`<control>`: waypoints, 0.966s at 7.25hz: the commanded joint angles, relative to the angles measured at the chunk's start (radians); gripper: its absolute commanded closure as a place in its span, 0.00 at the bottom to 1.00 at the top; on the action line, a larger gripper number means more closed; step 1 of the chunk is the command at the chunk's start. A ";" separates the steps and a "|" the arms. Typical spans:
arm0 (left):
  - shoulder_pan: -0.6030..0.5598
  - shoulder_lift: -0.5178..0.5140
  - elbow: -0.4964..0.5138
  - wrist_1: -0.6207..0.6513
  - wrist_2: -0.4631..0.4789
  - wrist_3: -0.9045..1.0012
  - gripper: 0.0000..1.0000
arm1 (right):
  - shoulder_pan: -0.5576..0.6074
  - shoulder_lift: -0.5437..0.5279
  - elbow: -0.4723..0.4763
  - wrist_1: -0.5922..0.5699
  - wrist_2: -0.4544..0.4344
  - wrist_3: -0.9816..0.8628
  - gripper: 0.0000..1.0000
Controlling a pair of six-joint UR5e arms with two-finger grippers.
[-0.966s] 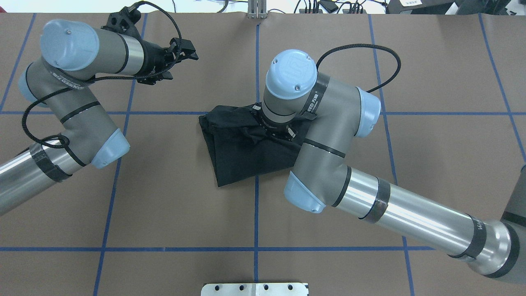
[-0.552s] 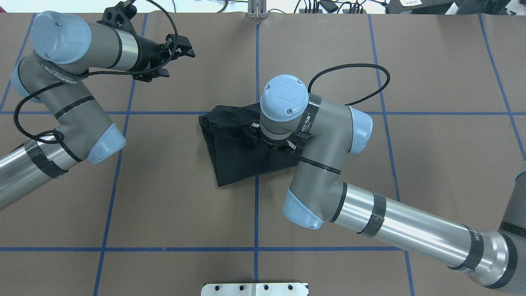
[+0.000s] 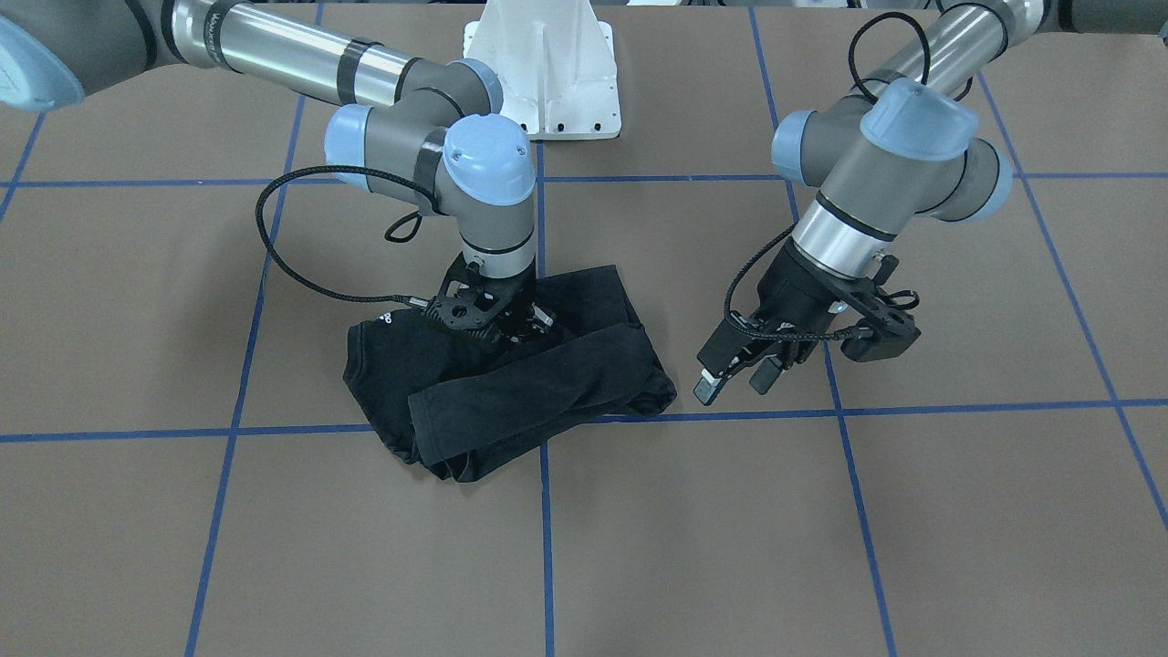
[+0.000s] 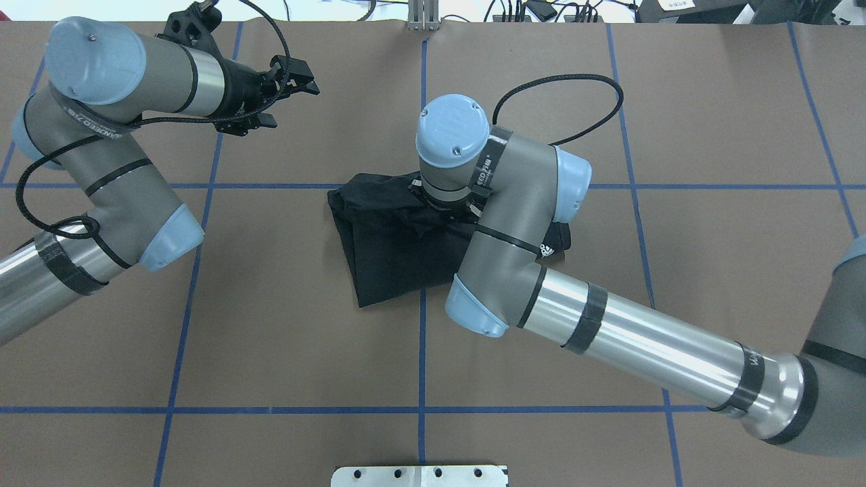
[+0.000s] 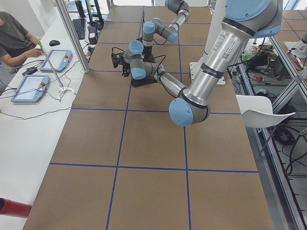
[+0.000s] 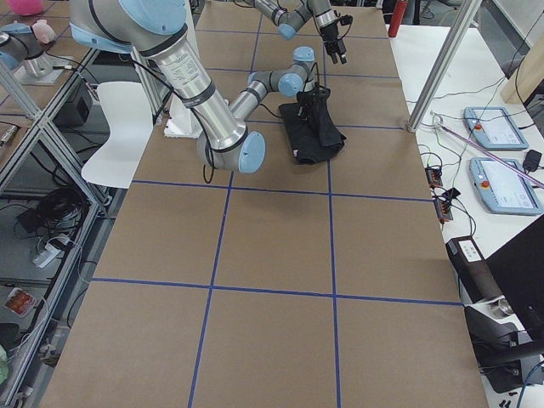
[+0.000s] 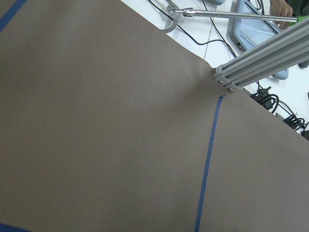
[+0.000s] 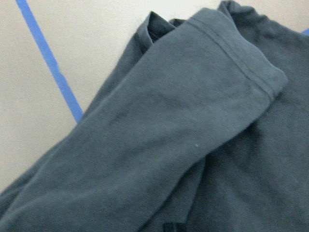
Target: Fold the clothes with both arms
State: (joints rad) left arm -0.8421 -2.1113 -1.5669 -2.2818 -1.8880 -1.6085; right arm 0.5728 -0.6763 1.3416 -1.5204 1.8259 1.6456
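Brown paper with blue tape lines covers the table (image 4: 270,338). At the far left of the overhead view, the left arm (image 4: 115,169) bends back towards the far edge. The left gripper (image 3: 735,383) hangs above bare paper with its fingers spread and nothing between them, well apart from the cloth.

In the middle lies the black T-shirt (image 4: 385,257), a lumpy, partly folded bundle just on the robot's side of one cross line and straddling the centre line. A hemmed sleeve (image 8: 231,58) lies loose across its top.

From the right, the right arm (image 4: 643,345) reaches in, and the right gripper (image 3: 497,324) points straight down at the bundle. Its fingertips are just above the cloth, but I cannot tell whether they are closed on fabric.

The likely trouble is a lift or drag with only the top layer pinched. That would pull the bundle open or skew it. With the left gripper so far off, nothing pins the other edge, and the loose sleeve could slide out.
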 commanded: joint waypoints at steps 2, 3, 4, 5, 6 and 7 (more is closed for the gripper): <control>0.000 0.007 0.002 0.001 0.001 0.002 0.01 | 0.050 0.107 -0.180 0.040 0.004 -0.039 1.00; 0.000 0.008 0.002 0.001 0.003 0.001 0.01 | 0.064 0.185 -0.323 0.137 0.004 -0.033 1.00; 0.000 0.023 0.001 -0.001 0.000 0.002 0.00 | 0.076 0.273 -0.472 0.210 0.007 -0.030 1.00; 0.000 0.025 0.001 -0.001 0.000 0.004 0.00 | 0.093 0.321 -0.549 0.297 0.009 -0.021 1.00; 0.000 0.025 -0.001 -0.001 0.001 0.002 0.00 | 0.094 0.374 -0.652 0.357 -0.002 -0.018 1.00; 0.000 0.027 -0.008 -0.001 0.003 0.001 0.00 | 0.104 0.401 -0.688 0.399 -0.011 -0.018 1.00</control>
State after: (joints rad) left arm -0.8422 -2.0867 -1.5692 -2.2825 -1.8869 -1.6061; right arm 0.6663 -0.3236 0.7325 -1.1878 1.8250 1.6253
